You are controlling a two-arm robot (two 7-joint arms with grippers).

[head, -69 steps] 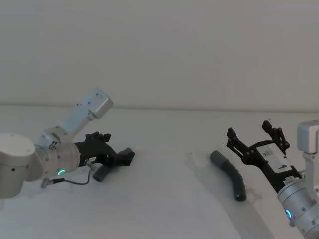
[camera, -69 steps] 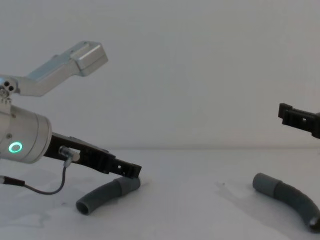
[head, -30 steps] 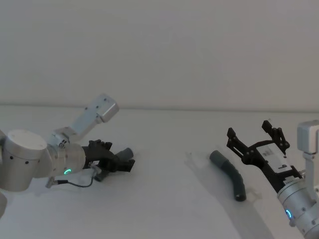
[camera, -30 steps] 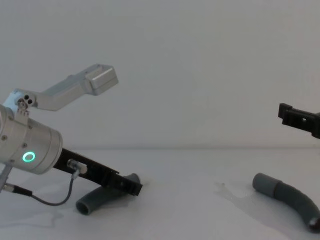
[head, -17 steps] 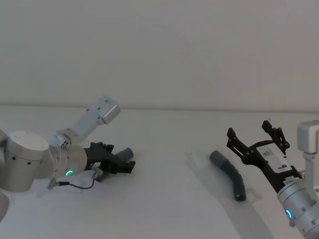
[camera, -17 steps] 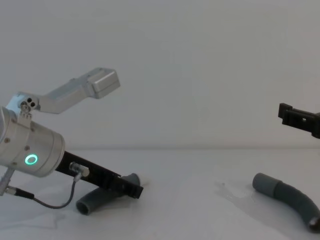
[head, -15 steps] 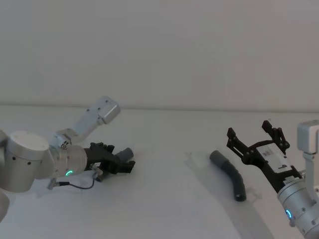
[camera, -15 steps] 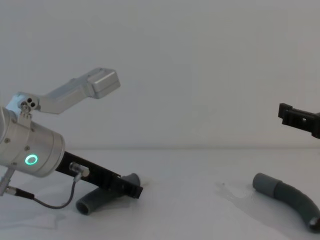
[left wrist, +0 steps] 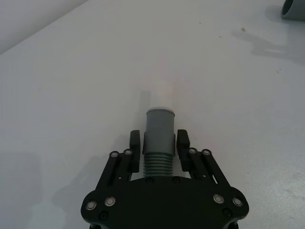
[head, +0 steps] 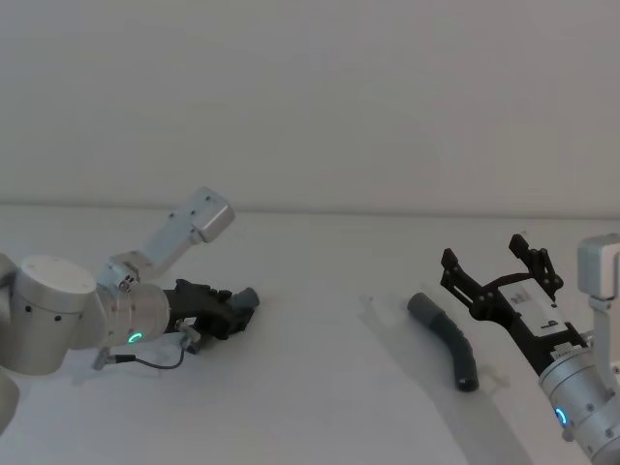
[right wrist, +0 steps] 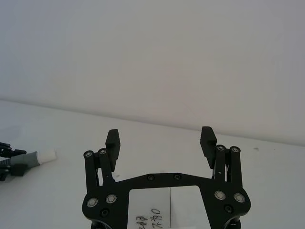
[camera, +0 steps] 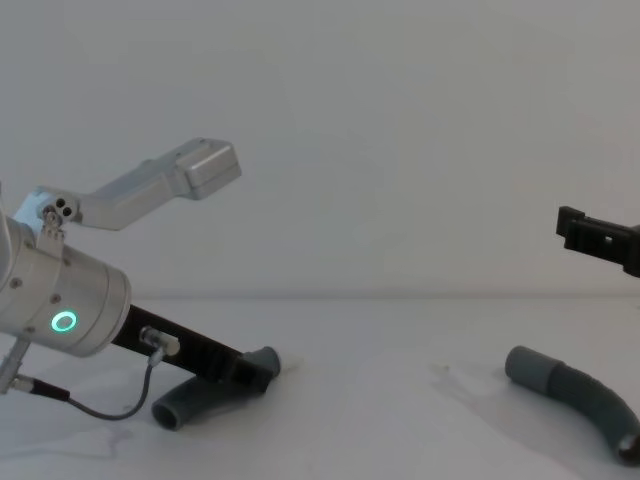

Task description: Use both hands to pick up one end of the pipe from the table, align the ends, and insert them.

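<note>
1. Looking down from the head: the left hand [head: 239,307] sits low over the tabletop [head: 310,387], closing around the left pipe piece [head: 250,296]. The right hand [head: 484,254] hovers just beside the right pipe piece [head: 448,337], fingers spread.
2. Left wrist: both fingers [left wrist: 136,143] flank the piece where its ribs meet the cuff [left wrist: 160,124] — the whitish tip [left wrist: 162,93] points away.
3. Right wrist: the right hand's fingers stand wide apart above the tabletop.
4. Chest: the left pipe piece lies flat on the tabletop under its hand — the right pipe piece lies flat, well apart.
</note>
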